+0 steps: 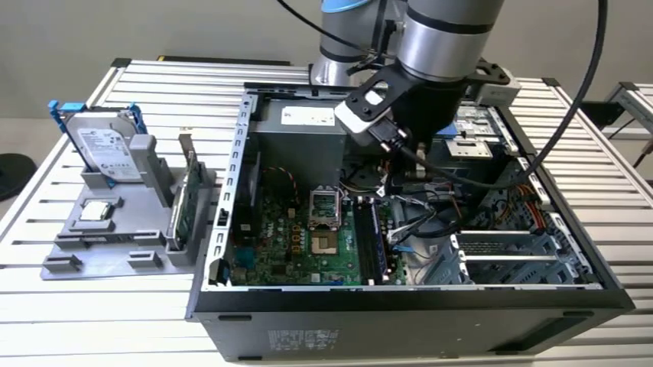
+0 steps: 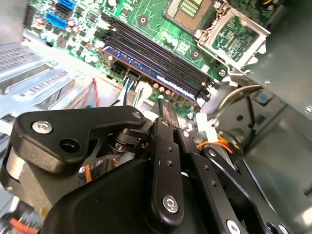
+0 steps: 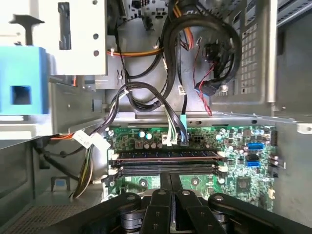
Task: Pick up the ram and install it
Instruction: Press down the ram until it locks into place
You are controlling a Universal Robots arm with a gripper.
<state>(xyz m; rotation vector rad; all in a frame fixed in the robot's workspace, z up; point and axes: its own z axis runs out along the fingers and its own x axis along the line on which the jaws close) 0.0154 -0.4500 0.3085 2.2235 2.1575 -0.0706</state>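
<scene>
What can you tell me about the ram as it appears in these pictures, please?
The ram is a long, thin, dark stick standing on edge in a slot of the green motherboard, beside the processor socket inside the open computer case. In the first wrist view it reads as a dark strip with a reddish line along it, parallel to empty black slots. It looks seated. The gripper hangs above it with fingers together, not touching it.
</scene>
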